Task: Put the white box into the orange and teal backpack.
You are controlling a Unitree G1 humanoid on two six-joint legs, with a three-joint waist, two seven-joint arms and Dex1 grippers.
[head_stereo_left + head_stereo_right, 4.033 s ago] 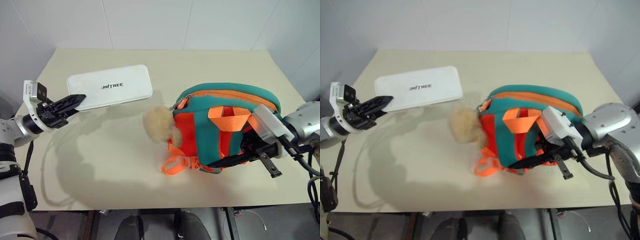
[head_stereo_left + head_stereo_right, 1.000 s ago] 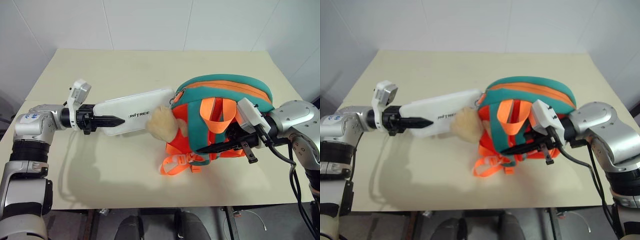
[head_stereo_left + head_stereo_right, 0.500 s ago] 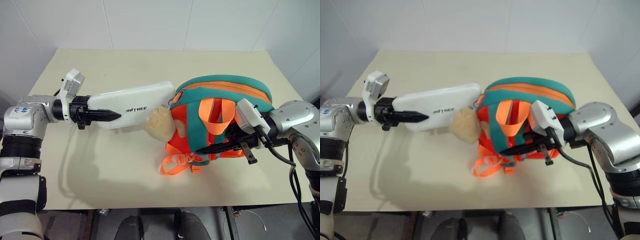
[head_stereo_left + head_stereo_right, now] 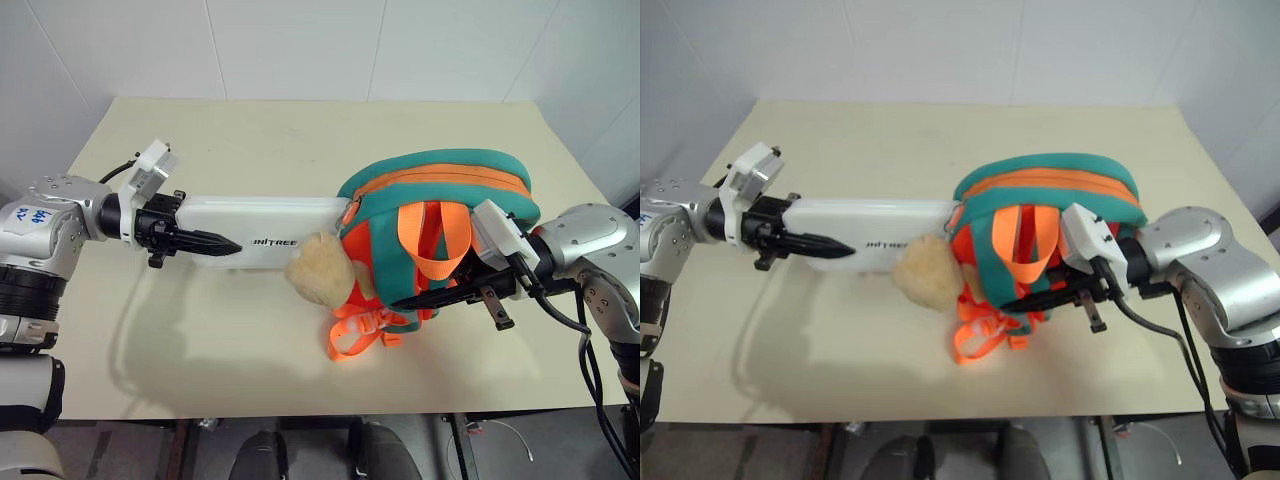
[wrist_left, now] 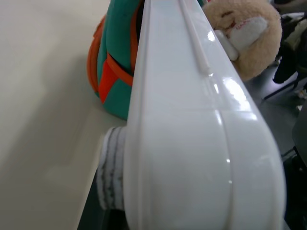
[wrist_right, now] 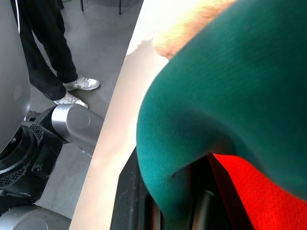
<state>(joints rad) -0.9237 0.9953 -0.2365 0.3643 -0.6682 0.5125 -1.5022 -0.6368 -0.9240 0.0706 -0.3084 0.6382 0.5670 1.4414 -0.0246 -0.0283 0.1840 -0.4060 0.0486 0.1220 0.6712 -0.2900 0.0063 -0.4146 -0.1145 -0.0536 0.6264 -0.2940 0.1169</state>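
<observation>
Backpack (image 4: 440, 200) sits toward the right half of the cream table (image 4: 250, 350), its orange body and teal trim bulging upward, orange webbing loops hanging down its near face and a tan fuzzy pom-pom (image 4: 318, 281) resting against its left side. The white box (image 4: 270, 230) lies level and lengthwise to the left of the backpack, lifted clear of the table (its shadow falls on the tabletop beneath it), with the dark lettering on its top facing the head camera. Its far end touches the backpack's left edge, right by the orange zipper line, just above the pom-pom; whether it has entered the opening cannot be told from the head views. In the left wrist view the box (image 5: 192, 143) runs away from the camera toward the teal and orange fabric, the pom-pom just beside its far end. The left gripper (image 4: 205, 241) is left of the backpack, at the box's near end, its black fingers clamped across the case and pointing toward the bag. The right gripper (image 4: 450, 296) is on the backpack's near right side, its jaws pinched narrowly on teal fabric at the lower edge, as the right wrist view shows with green cloth (image 6: 230, 86) bunched between the fingers. A person's legs and white shoes (image 6: 76, 91) stand on the grey floor beyond the table edge.
</observation>
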